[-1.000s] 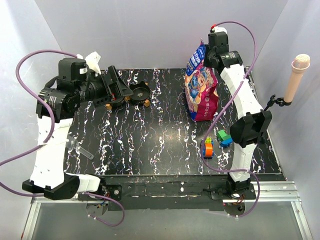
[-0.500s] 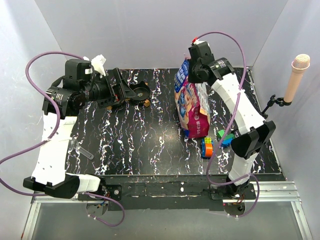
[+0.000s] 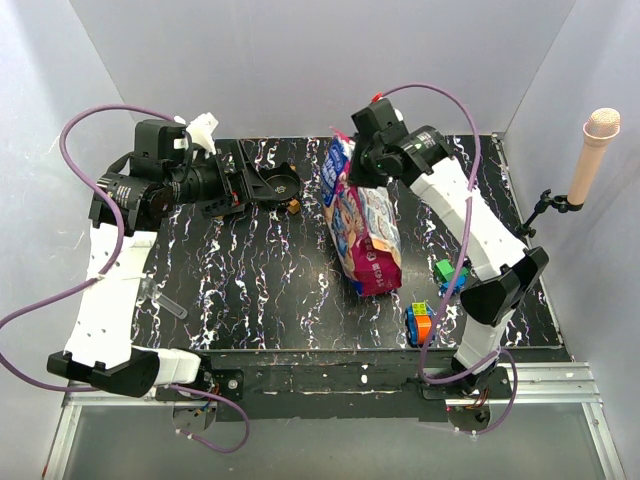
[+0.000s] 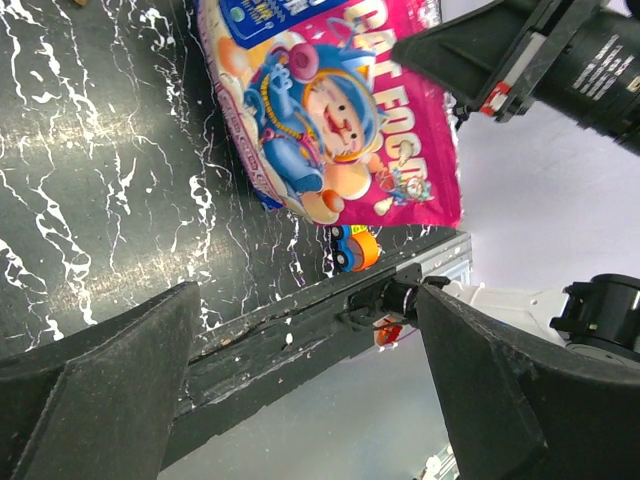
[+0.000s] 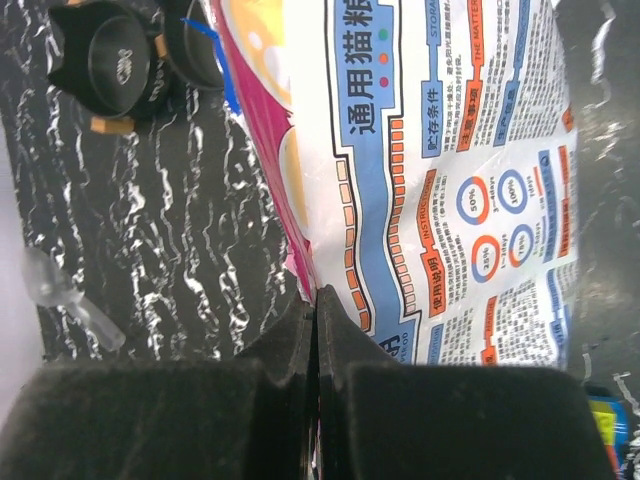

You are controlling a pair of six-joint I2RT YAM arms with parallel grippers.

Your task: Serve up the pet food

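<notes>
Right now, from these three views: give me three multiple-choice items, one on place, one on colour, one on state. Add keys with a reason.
1. The toy blocks lie: A) at the table's far left corner; B) near its front right edge; C) off the table.
2. The pet food bag's front is mainly: A) magenta; B) green; C) grey.
3. The right gripper is: A) open above the bag; B) resting open on the table; C) shut on the bag.

Key:
1 B, the top view shows them at the near right of the table.
2 A, the left wrist view shows the magenta cartoon front.
3 C, the right wrist view shows the fingers closed together on the bag's edge.
</notes>
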